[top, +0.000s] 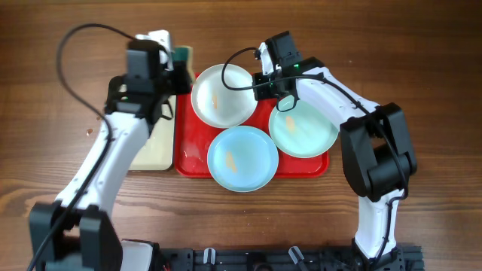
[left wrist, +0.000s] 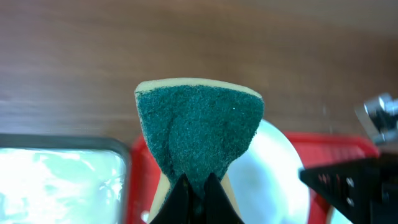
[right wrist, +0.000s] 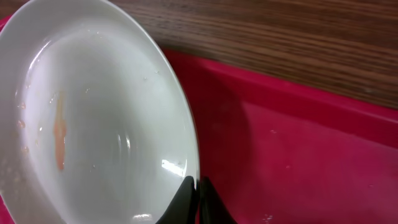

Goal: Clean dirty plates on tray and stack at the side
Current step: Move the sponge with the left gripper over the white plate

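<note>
The red tray (top: 184, 150) holds three plates. The white plate (top: 223, 95) at its far end has an orange smear and is tilted; my right gripper (top: 261, 84) is shut on its right rim (right wrist: 195, 184). A pale blue plate (top: 242, 158) with a yellow smear lies at the front. Another pale plate (top: 303, 129) lies at the right. My left gripper (top: 178, 62) is shut on a green-and-cream sponge (left wrist: 199, 134), held just left of the white plate (left wrist: 273, 168) over the tray's far left corner.
A cream tray with a dark rim (top: 157, 147) lies left of the red tray, under my left arm; it also shows in the left wrist view (left wrist: 62, 174). Bare wooden table (top: 422, 60) surrounds both trays.
</note>
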Action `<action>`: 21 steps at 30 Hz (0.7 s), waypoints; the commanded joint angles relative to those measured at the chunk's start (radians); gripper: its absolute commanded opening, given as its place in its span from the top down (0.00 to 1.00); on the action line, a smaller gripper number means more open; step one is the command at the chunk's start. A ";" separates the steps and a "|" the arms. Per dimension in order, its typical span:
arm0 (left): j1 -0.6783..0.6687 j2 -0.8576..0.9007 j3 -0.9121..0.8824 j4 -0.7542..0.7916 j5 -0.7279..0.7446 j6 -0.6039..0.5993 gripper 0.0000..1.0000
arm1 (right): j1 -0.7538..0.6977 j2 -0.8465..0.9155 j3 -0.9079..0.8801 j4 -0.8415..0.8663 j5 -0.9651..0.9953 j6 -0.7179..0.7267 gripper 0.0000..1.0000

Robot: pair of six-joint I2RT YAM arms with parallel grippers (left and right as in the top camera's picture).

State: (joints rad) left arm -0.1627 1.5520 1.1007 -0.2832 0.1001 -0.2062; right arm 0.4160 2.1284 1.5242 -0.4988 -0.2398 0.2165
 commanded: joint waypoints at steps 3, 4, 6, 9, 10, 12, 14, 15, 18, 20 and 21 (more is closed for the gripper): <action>-0.071 0.132 0.009 -0.002 0.019 -0.078 0.96 | 0.006 0.025 -0.012 0.005 -0.019 0.012 0.96; -0.075 0.153 0.009 0.001 0.019 -0.095 0.96 | 0.006 0.025 -0.012 0.005 -0.019 0.011 0.96; -0.076 0.186 0.009 0.009 0.019 -0.125 0.96 | 0.006 0.025 -0.012 0.005 -0.019 0.011 0.96; -0.079 0.233 0.009 0.026 0.032 -0.173 0.96 | 0.006 0.025 -0.012 0.005 -0.019 0.012 0.96; -0.083 0.244 0.009 0.033 0.039 -0.173 0.96 | 0.006 0.025 -0.012 0.005 -0.019 0.012 0.96; -0.089 0.266 0.009 0.036 0.042 -0.204 0.96 | 0.006 0.025 -0.012 0.005 -0.019 0.012 0.96; -0.089 0.283 0.009 0.040 0.042 -0.222 0.96 | 0.006 0.025 -0.012 0.005 -0.019 0.011 0.95; -0.089 0.289 0.009 0.043 0.042 -0.222 0.96 | 0.006 0.025 -0.012 0.005 -0.019 0.011 0.96; -0.089 0.300 0.009 0.045 0.041 -0.229 0.96 | 0.006 0.025 -0.012 0.005 -0.019 0.011 0.96; -0.089 0.309 0.009 0.046 0.041 -0.229 0.96 | 0.006 0.025 -0.012 0.005 -0.019 0.011 0.96; -0.089 0.314 0.009 0.045 0.041 -0.229 0.96 | 0.006 0.025 -0.012 0.005 -0.019 0.011 0.96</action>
State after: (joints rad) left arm -0.2489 1.8404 1.1007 -0.2459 0.1291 -0.4149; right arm 0.4210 2.1284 1.5242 -0.4980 -0.2432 0.2165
